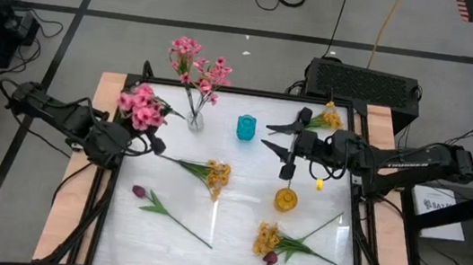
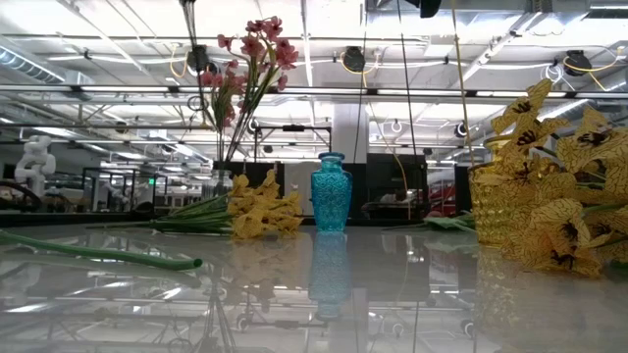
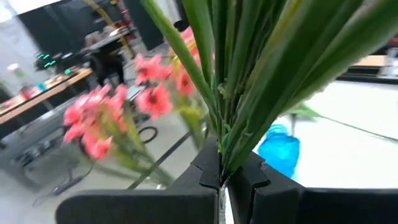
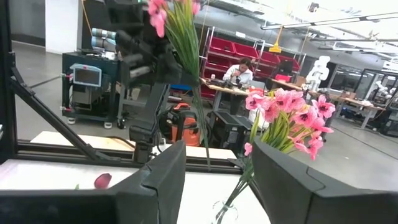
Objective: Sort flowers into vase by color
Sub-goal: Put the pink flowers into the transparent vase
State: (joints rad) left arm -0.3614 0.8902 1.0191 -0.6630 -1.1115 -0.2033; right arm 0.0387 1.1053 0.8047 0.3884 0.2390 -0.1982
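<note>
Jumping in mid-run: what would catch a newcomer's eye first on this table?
First, the left gripper at the table's back left, shut on a pink flower spray held next to the clear vase that already holds pink flowers. Next, the right gripper hangs open beside the turquoise vase at the back centre. Yellow sprays and a yellow vase sit mid-table.

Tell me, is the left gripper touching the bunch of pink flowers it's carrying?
Touching. The left wrist view shows the left gripper shut on the green stems of the pink flower bunch, pinched between its dark fingers.
</note>
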